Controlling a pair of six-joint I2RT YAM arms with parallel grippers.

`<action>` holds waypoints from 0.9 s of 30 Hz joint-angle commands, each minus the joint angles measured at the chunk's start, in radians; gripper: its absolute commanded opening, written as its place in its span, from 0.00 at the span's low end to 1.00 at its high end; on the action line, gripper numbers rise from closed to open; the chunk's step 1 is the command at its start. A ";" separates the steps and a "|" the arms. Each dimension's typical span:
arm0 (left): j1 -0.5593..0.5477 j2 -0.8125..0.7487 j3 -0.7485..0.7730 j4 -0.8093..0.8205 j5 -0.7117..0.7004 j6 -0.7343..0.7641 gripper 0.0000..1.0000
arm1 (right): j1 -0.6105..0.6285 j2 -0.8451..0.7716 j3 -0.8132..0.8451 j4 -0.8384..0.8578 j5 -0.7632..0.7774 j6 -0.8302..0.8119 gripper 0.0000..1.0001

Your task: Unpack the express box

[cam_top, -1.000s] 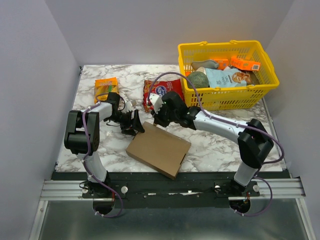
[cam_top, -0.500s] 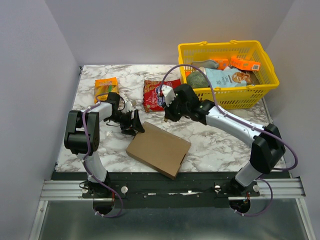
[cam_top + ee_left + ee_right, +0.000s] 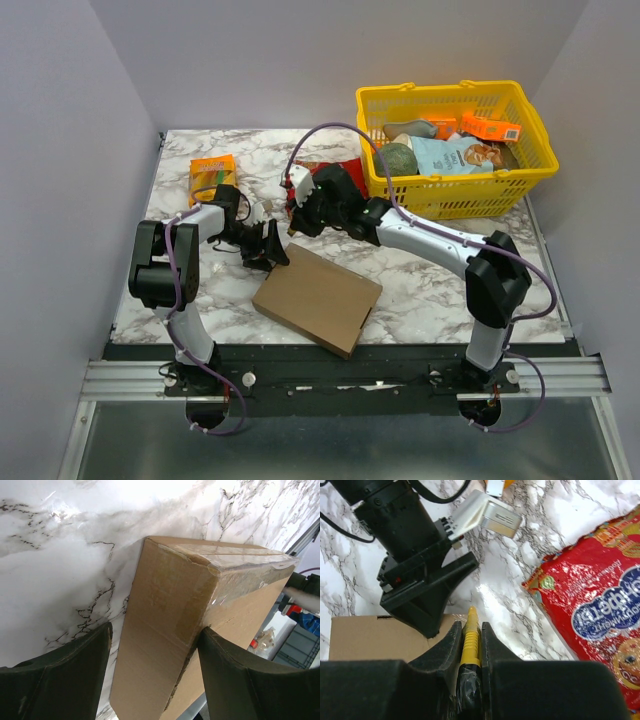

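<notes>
The express box (image 3: 316, 298), plain brown cardboard with clear tape on its seam, lies closed on the marble table near the front. My left gripper (image 3: 268, 245) is open and straddles the box's far left corner (image 3: 170, 610). One finger (image 3: 235, 675) lies against the top face and the other (image 3: 75, 670) stands off the side. My right gripper (image 3: 300, 212) is shut on a thin tool with a yellow tip (image 3: 471, 630) and a black body. It hovers just beyond the box's far corner (image 3: 375, 637), close to the left gripper (image 3: 420, 595).
A red snack bag (image 3: 590, 605) lies right of the tool tip, mostly under my right arm in the top view (image 3: 352, 166). A yellow basket (image 3: 455, 200) full of snacks stands at the back right. An orange packet (image 3: 212, 175) lies at the back left.
My right gripper swung right toward the basket, then back left, and now sits next to the left gripper, covering the red bag. The left arm and box have not moved.
</notes>
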 commanded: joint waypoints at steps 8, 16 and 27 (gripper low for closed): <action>0.001 0.062 -0.030 0.013 -0.204 0.035 0.75 | 0.028 0.000 -0.004 -0.030 0.061 -0.030 0.00; 0.001 0.060 -0.030 0.015 -0.203 0.034 0.75 | 0.029 -0.011 -0.004 -0.099 0.060 -0.059 0.00; 0.001 0.063 -0.026 0.010 -0.200 0.038 0.75 | 0.031 -0.031 -0.019 -0.118 0.040 -0.052 0.00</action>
